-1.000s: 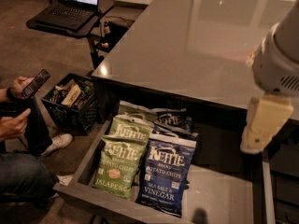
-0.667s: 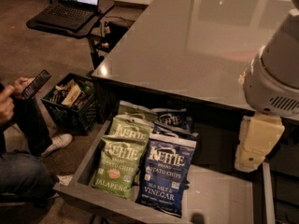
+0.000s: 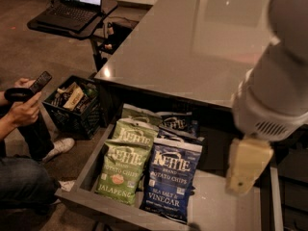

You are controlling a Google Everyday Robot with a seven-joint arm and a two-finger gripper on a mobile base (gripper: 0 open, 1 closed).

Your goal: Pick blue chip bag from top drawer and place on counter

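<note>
Closest to you is the front rim of the open top drawer [image 3: 72, 196], pulled out from under the near edge of the counter [image 3: 192, 47]. The blue chip bag [image 3: 171, 177] sits in the drawer close to that rim, label facing you, reading sea salt and vinegar. Its left side touches a green jalapeño bag [image 3: 122, 170], which sits beside it. Behind this pair, nearer the counter's near edge, four more bags sit partly covered: two green bags [image 3: 139, 114] and two dark blue bags [image 3: 179, 122].

The gripper [image 3: 246, 170] hangs over the right part of the drawer, to the right of the blue chip bag and apart from it, with bare drawer floor showing between them. You see it only as one cream-coloured block, so you cannot tell how far it is open. Nothing shows in its hold. Above it the pale arm [image 3: 276, 90] rises past the counter's near right corner.

Left of the drawer, a seated person's hand [image 3: 24, 112] holds a phone [image 3: 41, 81]. Just beyond, on the floor off the counter's near left corner, stands a black crate [image 3: 72, 105] with packets in it. Farthest off, beyond the counter's left edge, an open laptop [image 3: 77, 4] rests on a small stand.
</note>
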